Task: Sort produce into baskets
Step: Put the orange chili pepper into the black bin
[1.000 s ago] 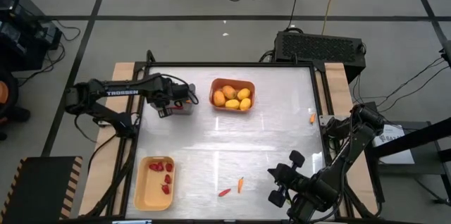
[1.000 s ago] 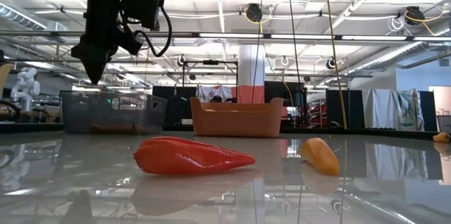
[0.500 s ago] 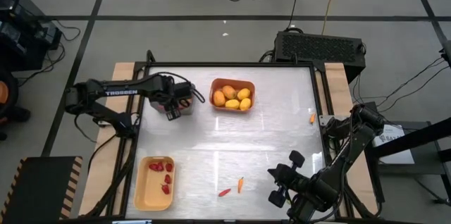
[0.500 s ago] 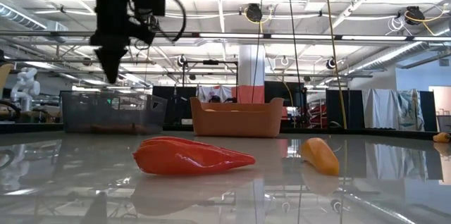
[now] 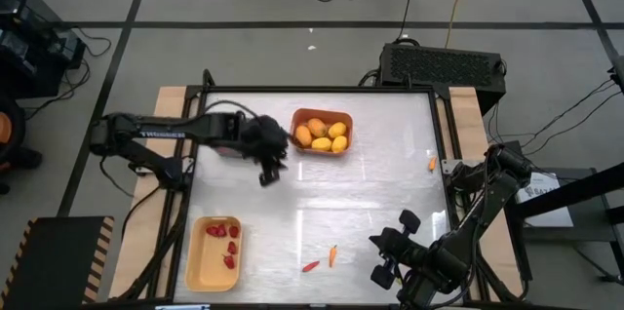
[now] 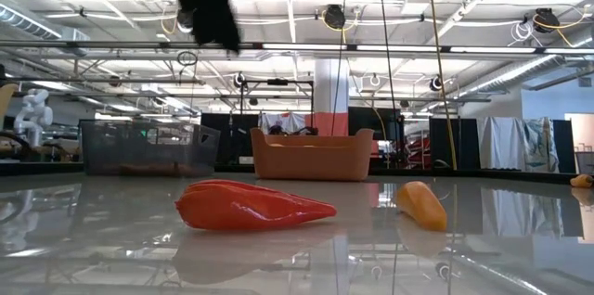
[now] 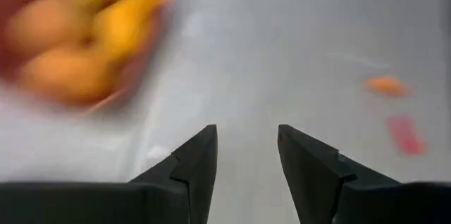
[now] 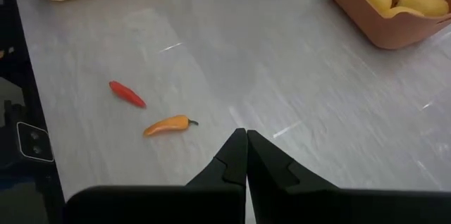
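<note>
Two thin pepper-like sticks lie on the table near its front edge, one red (image 5: 310,266) (image 8: 127,94) and one orange (image 5: 332,254) (image 8: 168,125). A third, orange piece (image 5: 432,163) lies by the right edge. The orange basket (image 5: 322,132) holds several yellow fruits. The pale yellow basket (image 5: 214,251) holds red berries. The grey basket (image 6: 148,147) stands at the far left, largely under my left arm in the high view. My left gripper (image 5: 265,174) (image 7: 246,160) hangs open above bare table beside the orange basket. My right gripper (image 5: 385,256) (image 8: 246,146) waits shut at the front right.
Bare table lies between the orange basket and the two sticks at the front. A black box (image 5: 444,61) sits behind the table's far right corner, with cables on the floor around it.
My left gripper has left its place above the grey basket, going toward the table's right and near edges and rising. It has tipped up from pointing nearly straight down to a forward slant. Nothing on the table has moved.
</note>
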